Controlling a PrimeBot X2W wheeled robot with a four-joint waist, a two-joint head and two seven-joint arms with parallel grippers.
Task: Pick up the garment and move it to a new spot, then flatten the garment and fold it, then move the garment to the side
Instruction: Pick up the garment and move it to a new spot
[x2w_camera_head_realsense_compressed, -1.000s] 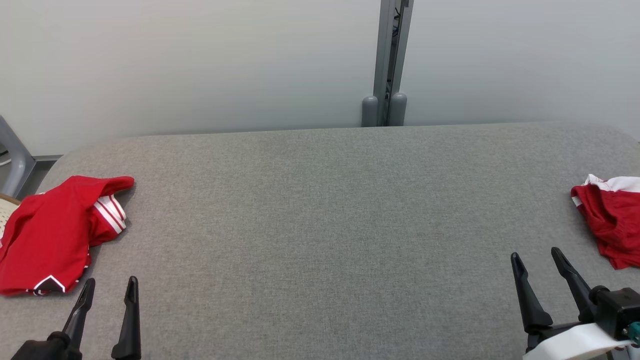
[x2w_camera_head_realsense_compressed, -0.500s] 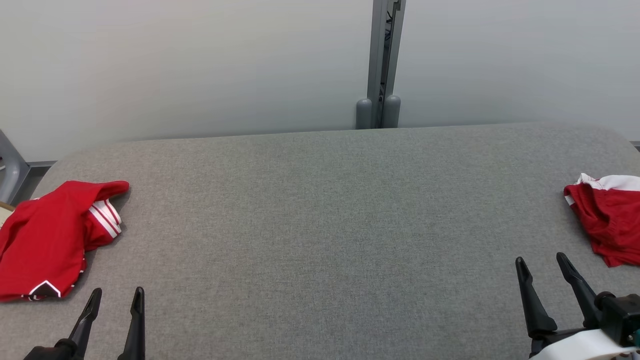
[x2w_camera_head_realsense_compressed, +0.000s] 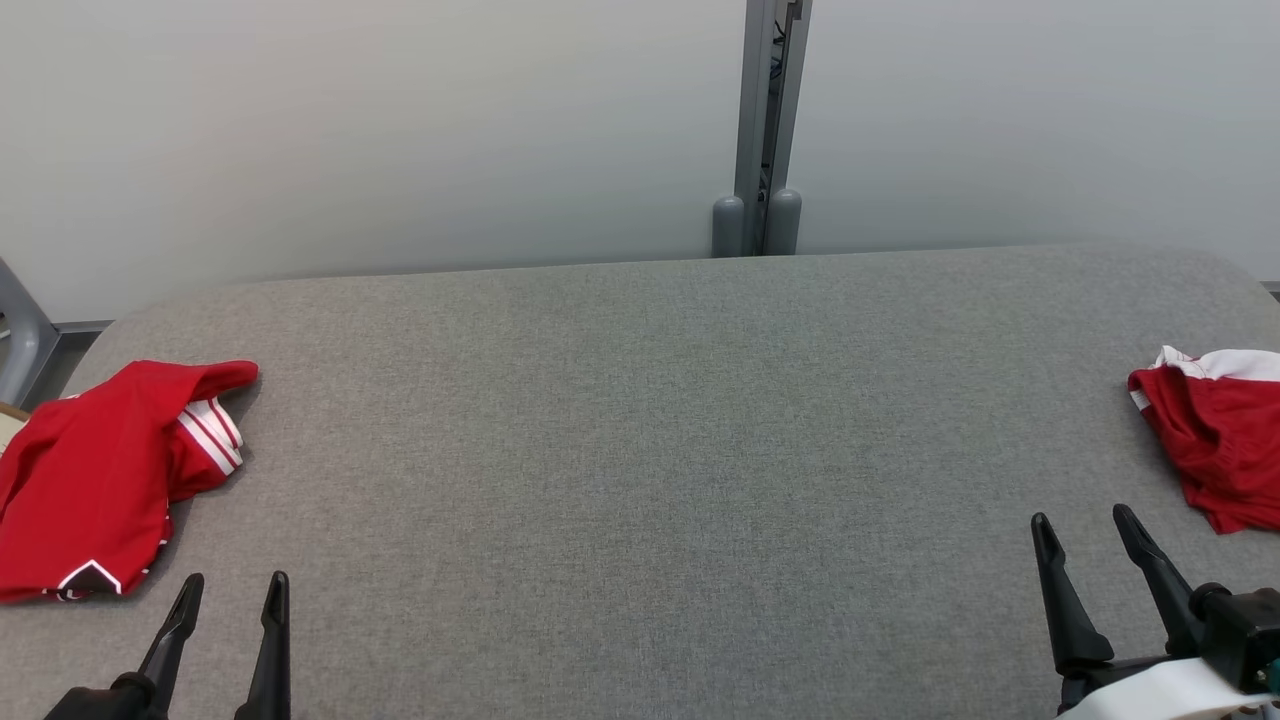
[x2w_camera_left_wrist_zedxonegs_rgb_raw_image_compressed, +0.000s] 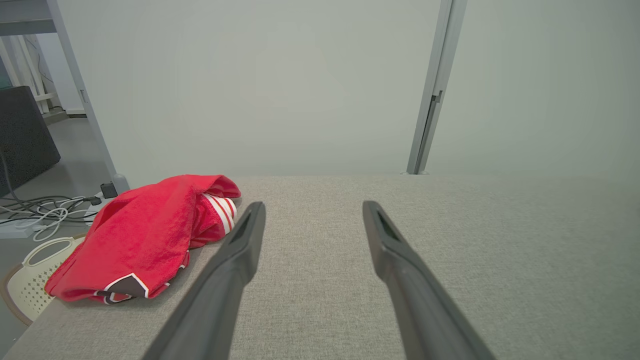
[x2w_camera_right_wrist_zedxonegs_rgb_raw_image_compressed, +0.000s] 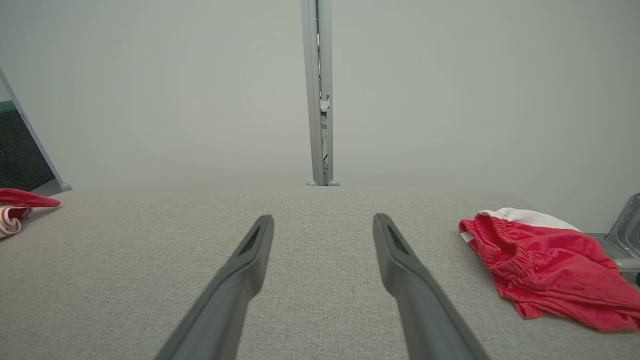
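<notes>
A crumpled red garment (x2w_camera_head_realsense_compressed: 95, 475) with white-striped trim and a dark patch lies at the left edge of the grey table (x2w_camera_head_realsense_compressed: 640, 450); it shows again in the left wrist view (x2w_camera_left_wrist_zedxonegs_rgb_raw_image_compressed: 145, 235). Another crumpled red garment with a white part (x2w_camera_head_realsense_compressed: 1215, 440) lies at the right edge, seen closer in the right wrist view (x2w_camera_right_wrist_zedxonegs_rgb_raw_image_compressed: 545, 260). My left gripper (x2w_camera_head_realsense_compressed: 234, 582) stands open just right of and nearer than the left garment, empty (x2w_camera_left_wrist_zedxonegs_rgb_raw_image_compressed: 314, 206). My right gripper (x2w_camera_head_realsense_compressed: 1082, 517) is open and empty (x2w_camera_right_wrist_zedxonegs_rgb_raw_image_compressed: 323, 218), left of and nearer than the right garment.
A pale wall with a grey upright post (x2w_camera_head_realsense_compressed: 765, 130) stands behind the table. A cream perforated basket (x2w_camera_left_wrist_zedxonegs_rgb_raw_image_compressed: 30, 280) and cables (x2w_camera_left_wrist_zedxonegs_rgb_raw_image_compressed: 35, 212) lie on the floor off the table's left edge. A grey metal frame part (x2w_camera_right_wrist_zedxonegs_rgb_raw_image_compressed: 625, 235) sits beyond the right garment.
The head camera shifted slightly, so the whole picture moved a little left. Both grippers sit a bit lower in the view than a second ago, the left more so. Both garments lie unchanged.
</notes>
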